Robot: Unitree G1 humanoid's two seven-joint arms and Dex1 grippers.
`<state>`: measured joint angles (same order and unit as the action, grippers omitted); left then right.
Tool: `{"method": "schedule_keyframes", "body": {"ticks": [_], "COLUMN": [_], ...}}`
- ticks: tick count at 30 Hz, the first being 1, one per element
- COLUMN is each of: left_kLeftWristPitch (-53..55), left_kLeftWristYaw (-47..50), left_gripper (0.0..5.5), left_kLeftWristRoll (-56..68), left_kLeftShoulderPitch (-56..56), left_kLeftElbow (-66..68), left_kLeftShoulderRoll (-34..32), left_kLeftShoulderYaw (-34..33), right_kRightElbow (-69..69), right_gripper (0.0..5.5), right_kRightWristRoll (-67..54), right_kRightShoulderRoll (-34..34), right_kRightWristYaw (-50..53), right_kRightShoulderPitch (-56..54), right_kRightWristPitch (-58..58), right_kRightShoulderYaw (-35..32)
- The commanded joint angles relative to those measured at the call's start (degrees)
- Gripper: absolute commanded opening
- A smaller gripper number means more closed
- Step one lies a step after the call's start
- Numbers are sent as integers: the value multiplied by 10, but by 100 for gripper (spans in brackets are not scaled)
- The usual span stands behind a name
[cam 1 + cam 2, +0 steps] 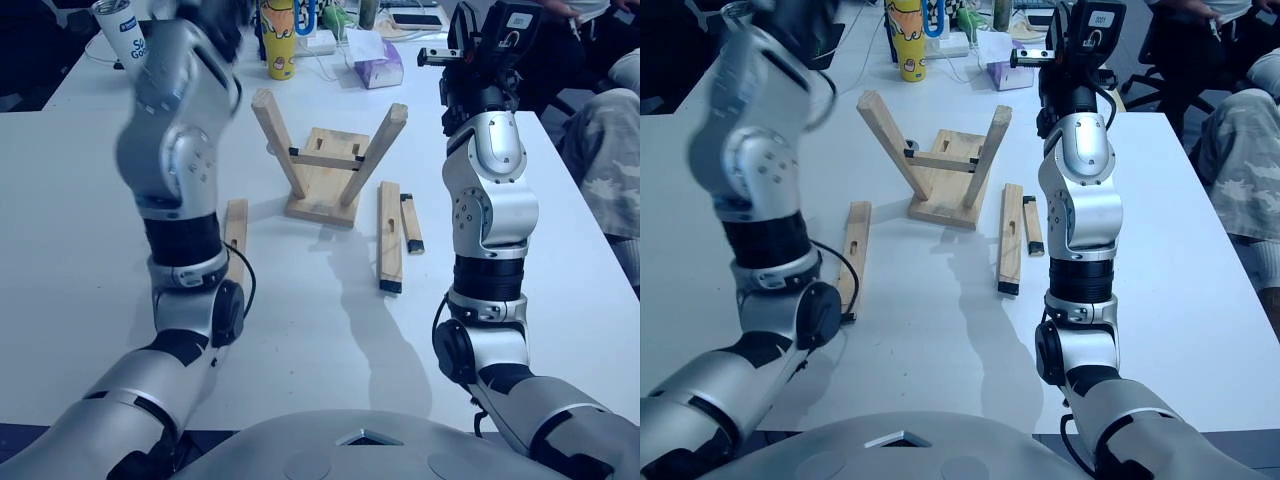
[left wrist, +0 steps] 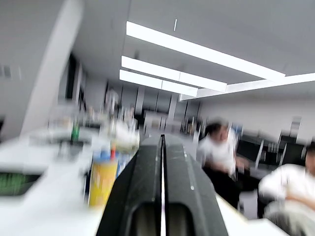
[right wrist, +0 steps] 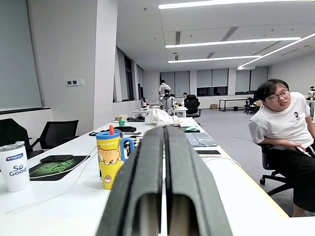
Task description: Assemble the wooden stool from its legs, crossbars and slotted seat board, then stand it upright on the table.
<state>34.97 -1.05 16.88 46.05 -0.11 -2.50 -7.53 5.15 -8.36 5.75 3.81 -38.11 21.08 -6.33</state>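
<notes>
The slotted seat board (image 1: 322,190) lies upside down mid-table. Two legs (image 1: 277,138) (image 1: 376,150) stick up from it, splayed apart, with a crossbar (image 1: 327,159) joining them. A loose leg (image 1: 236,232) lies on the table to its left, partly behind my left arm. Another loose leg (image 1: 389,236) and a short crossbar (image 1: 411,223) lie to its right. Both arms are raised high above the table, clear of the parts. My left gripper (image 2: 163,142) is shut on nothing, and so is my right gripper (image 3: 164,132); both point out across the room.
A yellow cup (image 1: 279,40), a tissue pack (image 1: 378,68) and a white tumbler (image 1: 122,35) stand along the table's far side. A person sits beyond the table's right edge. Bare tabletop (image 1: 330,330) stretches in front of the stool parts.
</notes>
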Motion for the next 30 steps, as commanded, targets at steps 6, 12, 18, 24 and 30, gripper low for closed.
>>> {"method": "schedule_keyframes", "body": {"ticks": [6,12,18,24,30], "left_kLeftWristPitch": [-72,-69,-50,-76,-172], "left_kLeftWristYaw": [-44,22,13,-6,-54], "left_gripper": [1,1,1,1,1], "left_kLeftWristRoll": [8,116,86,-35,-105], "left_kLeftShoulderPitch": [-59,30,-22,-159,-177], "left_kLeftElbow": [54,-79,-58,57,126], "left_kLeftShoulderRoll": [23,34,-56,-118,-84], "left_kLeftShoulderYaw": [13,-85,-103,-38,66], "right_kRightElbow": [23,9,-22,-19,-6], "right_gripper": [0,0,0,0,0], "right_kRightWristRoll": [-1,5,-10,11,28], "right_kRightShoulderRoll": [-8,-13,-38,-38,-33], "right_kRightWristYaw": [-7,22,97,84,57], "right_kRightShoulderPitch": [22,35,64,144,174], "right_kRightWristPitch": [19,61,115,153,157], "right_kRightShoulderYaw": [7,-9,-89,-50,0]}}
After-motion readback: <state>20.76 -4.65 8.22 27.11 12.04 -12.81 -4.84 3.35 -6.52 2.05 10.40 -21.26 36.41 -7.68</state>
